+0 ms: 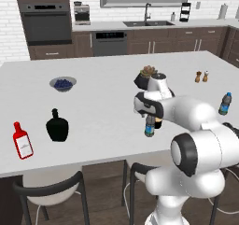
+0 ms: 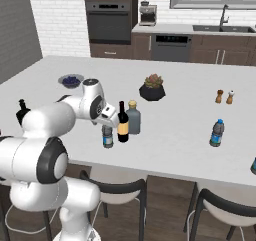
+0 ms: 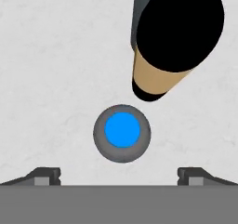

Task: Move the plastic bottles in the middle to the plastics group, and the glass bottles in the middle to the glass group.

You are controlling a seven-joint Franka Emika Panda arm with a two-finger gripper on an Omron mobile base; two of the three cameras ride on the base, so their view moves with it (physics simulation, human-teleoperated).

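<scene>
Water bottle (image 3: pixel 122 133) stands upright at centre frame on the bench (image 3: pixel 46 56), just beside the wine bottle (image 3: pixel 174 37). Claw (image 3: pixel 119 174) spread wide directly above it, empty. Judged light, smooth, slightly yielding; grip just below the blue cap.

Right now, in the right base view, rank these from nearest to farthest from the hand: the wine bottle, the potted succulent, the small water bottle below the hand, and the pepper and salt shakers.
1. Small water bottle, directly under the hand.
2. Wine bottle, just to its right.
3. Potted succulent, farther back on the counter.
4. Pepper and salt shakers, far right.
</scene>
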